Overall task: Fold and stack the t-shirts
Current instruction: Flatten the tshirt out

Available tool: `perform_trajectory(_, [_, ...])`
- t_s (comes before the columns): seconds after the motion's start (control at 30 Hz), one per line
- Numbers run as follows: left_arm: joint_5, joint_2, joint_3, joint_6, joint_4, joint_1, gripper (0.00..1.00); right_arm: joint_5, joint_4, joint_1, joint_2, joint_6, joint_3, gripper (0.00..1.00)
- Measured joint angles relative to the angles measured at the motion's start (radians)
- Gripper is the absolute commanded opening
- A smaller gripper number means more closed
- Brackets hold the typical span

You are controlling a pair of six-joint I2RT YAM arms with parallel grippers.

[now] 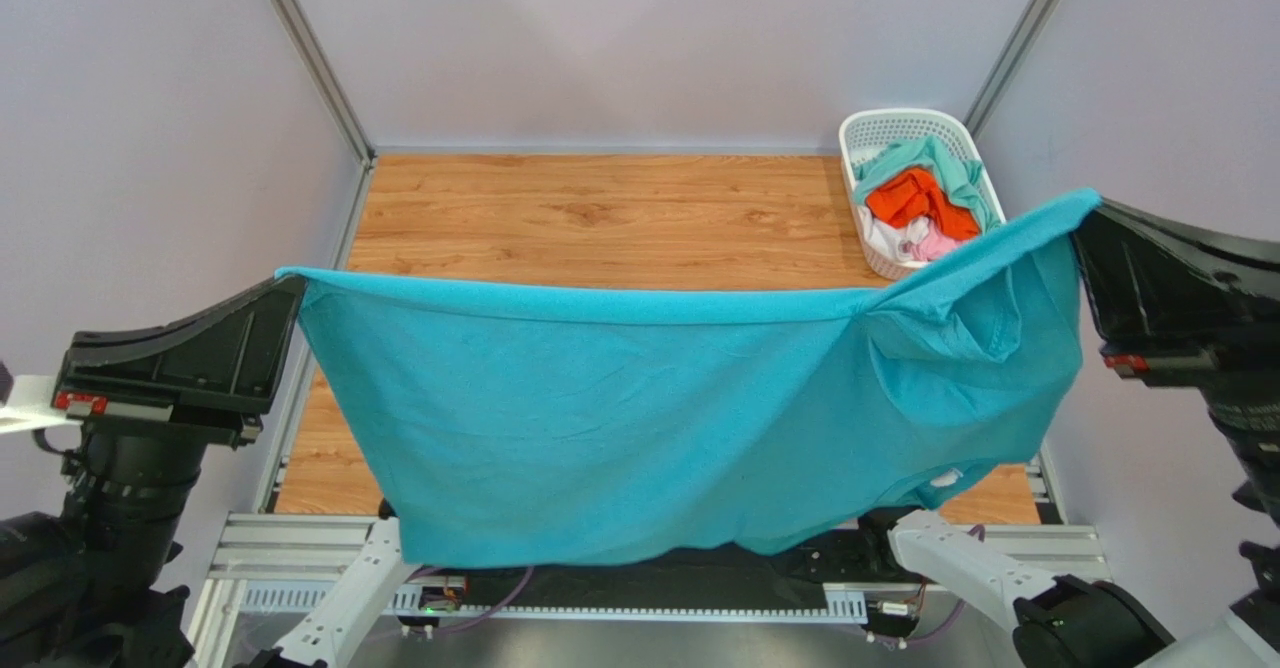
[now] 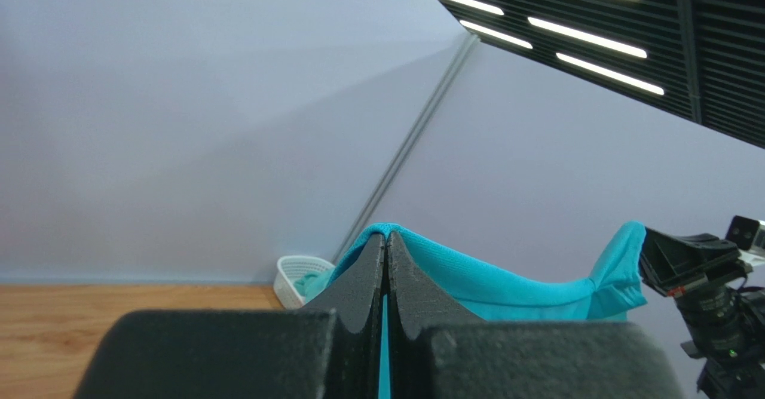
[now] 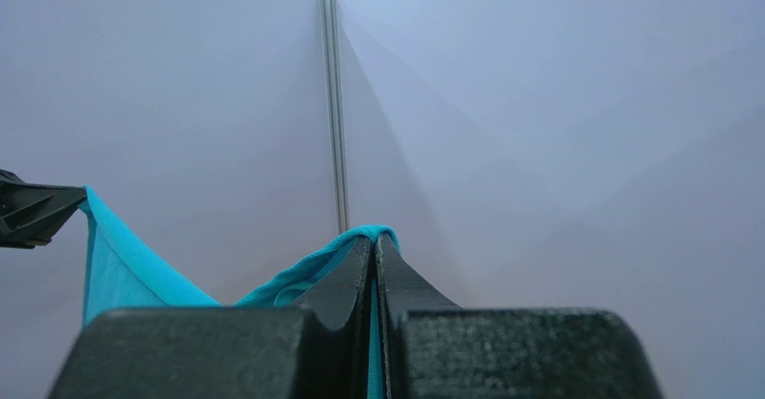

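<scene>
Hanging in the air above the wooden table (image 1: 601, 218), the teal-blue t-shirt (image 1: 601, 413) is stretched between the two arms. Its upper edge is drawn nearly straight from left to right, and the body droops toward the near edge. A small white label (image 1: 947, 478) is seen low on its right side (the cloth above it is bunched into folds). The left corner is pinched by the left gripper (image 2: 386, 242), whose fingers are pressed together on the fabric. The right corner is clamped in the same way by the right gripper (image 3: 373, 245), with cloth peeking over the fingertips. An orange t-shirt (image 1: 920, 200), a mint-green t-shirt (image 1: 950, 158) and a pale pink t-shirt (image 1: 920, 245) are piled in the white lattice basket (image 1: 864, 136). The basket is set at the far right corner of the table, just behind the raised right end of the hanging shirt.
</scene>
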Motion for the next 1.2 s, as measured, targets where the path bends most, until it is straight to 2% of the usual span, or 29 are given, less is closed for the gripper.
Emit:
perform_trajectory(0.1, [-0.059,0.027,-0.040,0.006,0.003,0.000,0.00,0.028,0.011,0.000,0.051,-0.029,-0.029,0.00])
perform_trajectory(0.2, [-0.160,0.090,-0.113,0.027,0.013,-0.001,0.00,0.101,0.041,0.000,0.109,-0.068,-0.126,0.00])
perform_trajectory(0.37, [-0.385,0.333,-0.279,0.079,0.036,-0.001,0.00,0.240,0.136,-0.032,0.290,-0.133,-0.341,0.00])
perform_trajectory(0.47, [-0.479,0.532,-0.355,0.113,0.048,0.003,0.12,0.244,0.205,-0.086,0.435,-0.149,-0.468,0.01])
perform_trajectory(0.53, [-0.522,0.700,-0.384,0.130,0.053,0.013,0.33,0.222,0.251,-0.124,0.546,-0.152,-0.554,0.07])
perform_trajectory(0.57, [-0.537,0.790,-0.387,0.139,0.053,0.019,0.65,0.207,0.266,-0.139,0.605,-0.149,-0.586,0.12])
perform_trajectory(0.6, [-0.550,0.874,-0.386,0.146,0.045,0.029,0.84,0.196,0.277,-0.153,0.678,-0.143,-0.608,0.22])
perform_trajectory(0.63, [-0.557,0.950,-0.380,0.143,0.027,0.037,0.99,0.185,0.281,-0.163,0.747,-0.134,-0.615,0.27])
perform_trajectory(0.67, [-0.569,1.021,-0.367,0.141,0.005,0.046,1.00,0.179,0.281,-0.169,0.805,-0.130,-0.613,0.37])
perform_trajectory(0.7, [-0.578,1.096,-0.347,0.137,-0.021,0.056,1.00,0.170,0.278,-0.175,0.876,-0.120,-0.602,0.51])
perform_trajectory(0.73, [-0.582,1.160,-0.322,0.133,-0.050,0.063,1.00,0.165,0.270,-0.179,0.930,-0.112,-0.588,0.95])
perform_trajectory(0.77, [-0.584,1.203,-0.299,0.132,-0.073,0.069,1.00,0.158,0.254,-0.180,0.981,-0.105,-0.571,1.00])
perform_trajectory(0.87, [-0.579,1.271,-0.262,0.134,-0.117,0.081,1.00,0.146,0.170,-0.180,1.087,-0.103,-0.489,1.00])
perform_trajectory(0.97, [-0.567,1.247,-0.264,0.135,-0.144,0.080,1.00,0.146,0.128,-0.179,1.076,-0.088,-0.476,1.00])
perform_trajectory(1.07, [-0.526,1.178,-0.306,0.136,-0.139,0.079,1.00,0.138,0.126,-0.177,0.994,-0.055,-0.536,1.00])
perform_trajectory(1.2, [-0.430,1.011,-0.465,0.134,-0.113,0.077,1.00,0.087,0.136,-0.173,0.814,-0.018,-0.720,1.00])
